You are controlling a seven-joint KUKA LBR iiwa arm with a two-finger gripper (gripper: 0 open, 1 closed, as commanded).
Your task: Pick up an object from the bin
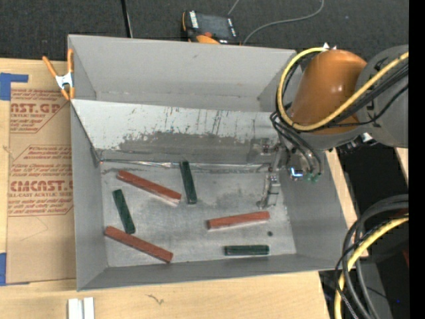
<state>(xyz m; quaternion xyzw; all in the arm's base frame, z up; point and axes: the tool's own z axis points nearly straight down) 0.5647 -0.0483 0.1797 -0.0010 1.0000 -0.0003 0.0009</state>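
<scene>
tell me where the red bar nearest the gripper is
In the camera view the red bar lies on the right of the bin floor, just below the gripper and just above a dark green bar.

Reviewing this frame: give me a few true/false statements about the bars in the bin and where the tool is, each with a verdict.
1. Three red bars lie on the floor of the bin. True.
2. The tool hangs over the bin's left half. False: it is at the right side, close to the right end of the right-hand red bar.
3. A dark green bar lies near the front wall, below the right-hand red bar in the view. True.
4. Five green bars are in the bin. False: there are three, the other two further left.
5. All the bars are piled in one heap. False: they lie spread out in a single layer.
</scene>
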